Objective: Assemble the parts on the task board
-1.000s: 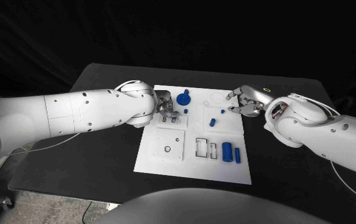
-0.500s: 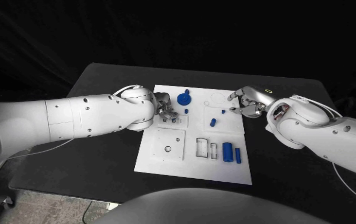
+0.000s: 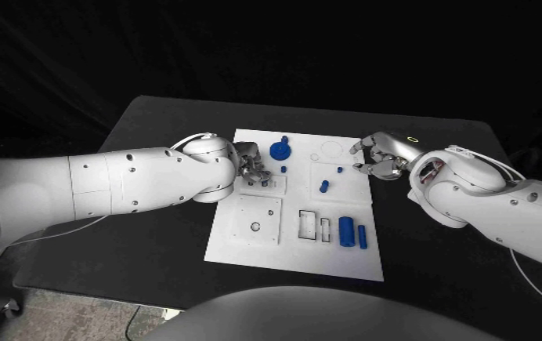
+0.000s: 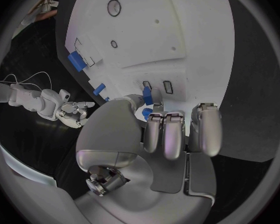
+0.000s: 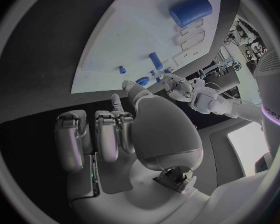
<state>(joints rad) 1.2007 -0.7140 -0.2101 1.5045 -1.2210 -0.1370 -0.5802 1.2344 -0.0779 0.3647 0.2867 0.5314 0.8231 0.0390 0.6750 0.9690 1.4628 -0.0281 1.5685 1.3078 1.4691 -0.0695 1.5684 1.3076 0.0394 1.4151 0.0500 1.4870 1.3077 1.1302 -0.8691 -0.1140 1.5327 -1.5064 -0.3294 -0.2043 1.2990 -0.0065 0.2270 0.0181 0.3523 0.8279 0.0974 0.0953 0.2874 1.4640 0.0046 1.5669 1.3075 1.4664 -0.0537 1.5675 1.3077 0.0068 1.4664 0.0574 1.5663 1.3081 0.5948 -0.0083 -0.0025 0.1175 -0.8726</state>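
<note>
Looking down at the black desk (image 3: 158, 239), you are seeing the white task board (image 3: 296, 259) lying in its middle with blue parts on it: a round disc (image 3: 279, 150) near the far edge, a small peg (image 3: 323, 186) mid-board, and two cylinders (image 3: 347, 231) toward the near right. Your left hand (image 3: 251, 165) is hovering over the board's far left, fingers curled in; whether it is holding anything, you cannot tell. Your right hand (image 3: 378, 157) is hanging at the board's far right edge, fingers curled with nothing in them.

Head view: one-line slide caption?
Both hands, left hand and right hand, flank the task board holding blue parts.
</note>
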